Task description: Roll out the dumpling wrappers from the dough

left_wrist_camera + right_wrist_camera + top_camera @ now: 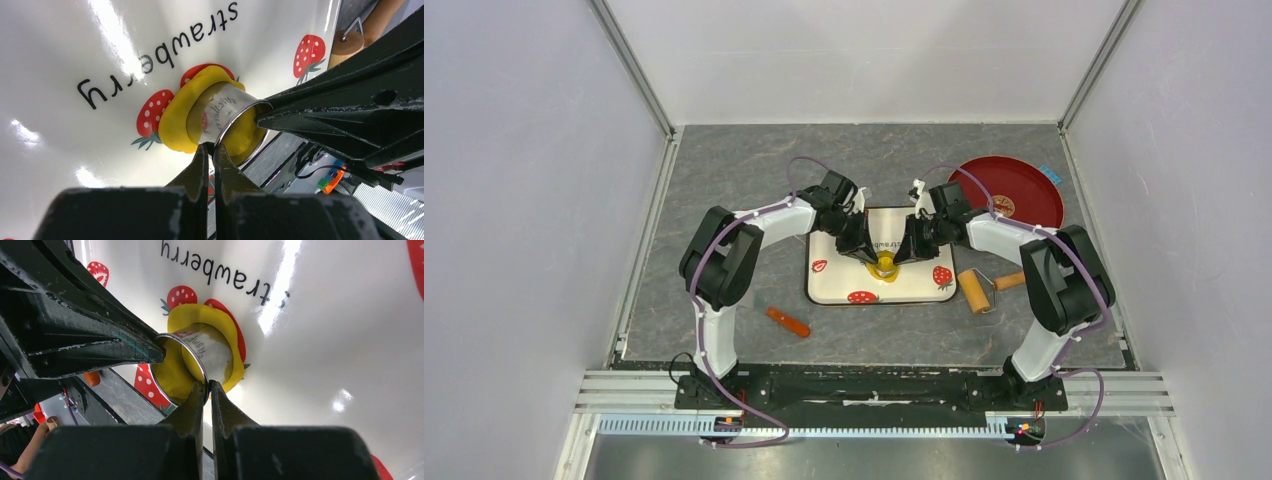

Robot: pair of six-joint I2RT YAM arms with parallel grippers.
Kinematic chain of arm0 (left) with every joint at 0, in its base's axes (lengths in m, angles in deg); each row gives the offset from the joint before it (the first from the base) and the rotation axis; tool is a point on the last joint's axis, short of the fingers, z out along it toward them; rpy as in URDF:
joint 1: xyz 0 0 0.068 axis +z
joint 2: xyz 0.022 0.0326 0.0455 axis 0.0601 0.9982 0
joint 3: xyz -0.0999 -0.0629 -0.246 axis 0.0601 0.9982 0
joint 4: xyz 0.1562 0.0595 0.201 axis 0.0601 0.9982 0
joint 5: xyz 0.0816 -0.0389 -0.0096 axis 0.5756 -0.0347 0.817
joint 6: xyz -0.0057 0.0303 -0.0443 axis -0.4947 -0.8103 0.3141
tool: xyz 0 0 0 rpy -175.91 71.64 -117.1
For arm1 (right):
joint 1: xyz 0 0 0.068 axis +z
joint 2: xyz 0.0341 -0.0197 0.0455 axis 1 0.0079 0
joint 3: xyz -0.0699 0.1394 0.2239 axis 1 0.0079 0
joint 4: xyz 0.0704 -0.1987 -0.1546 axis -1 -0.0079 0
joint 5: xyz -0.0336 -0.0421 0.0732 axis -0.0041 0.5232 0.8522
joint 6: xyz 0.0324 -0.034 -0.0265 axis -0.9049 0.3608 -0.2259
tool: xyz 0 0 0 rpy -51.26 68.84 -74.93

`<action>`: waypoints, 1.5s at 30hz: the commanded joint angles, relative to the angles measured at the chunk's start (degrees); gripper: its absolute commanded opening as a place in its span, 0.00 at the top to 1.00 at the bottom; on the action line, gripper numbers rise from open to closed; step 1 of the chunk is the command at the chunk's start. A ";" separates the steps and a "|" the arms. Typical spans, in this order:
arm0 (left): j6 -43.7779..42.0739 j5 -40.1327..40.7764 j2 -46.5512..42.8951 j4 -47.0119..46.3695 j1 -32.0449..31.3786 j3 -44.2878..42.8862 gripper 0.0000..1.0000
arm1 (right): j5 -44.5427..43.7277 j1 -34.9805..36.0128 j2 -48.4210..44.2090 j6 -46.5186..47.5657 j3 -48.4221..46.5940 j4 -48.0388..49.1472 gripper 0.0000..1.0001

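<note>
Both claws nipped onto the ring cutter, cutter seated in the dough.

Left claw [212, 148]: jaws all but closed, pinching the thin top rim of the ring cutter [227, 107]. The dough [172, 120] is a flattened yellow patch on the tray [75, 50], near its middle and lying over a strawberry print, with a collar of it around the cutter. Right claw [206, 386]: same pinch on the opposite rim. The dough looks soft, light and tacky (likely to cling to the glossy tray and the cutter wall), and a pinch would dent or tear it. Better to peel at the outer scrap edge, not the cut round. The cutter is stiff and slick, and a rim grip may twist. Roller [976, 290] lies off the tray to the right.
</note>
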 commanded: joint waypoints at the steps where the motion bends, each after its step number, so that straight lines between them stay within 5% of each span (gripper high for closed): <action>1: -1.38 6.43 4.66 2.28 -0.25 1.05 0.98 | -5.54 0.99 4.24 2.42 2.02 -1.71 1.00; 45: 0.00 8.70 10.55 -1.47 -0.32 7.23 0.98 | -13.92 4.26 11.16 4.43 7.93 -2.20 1.00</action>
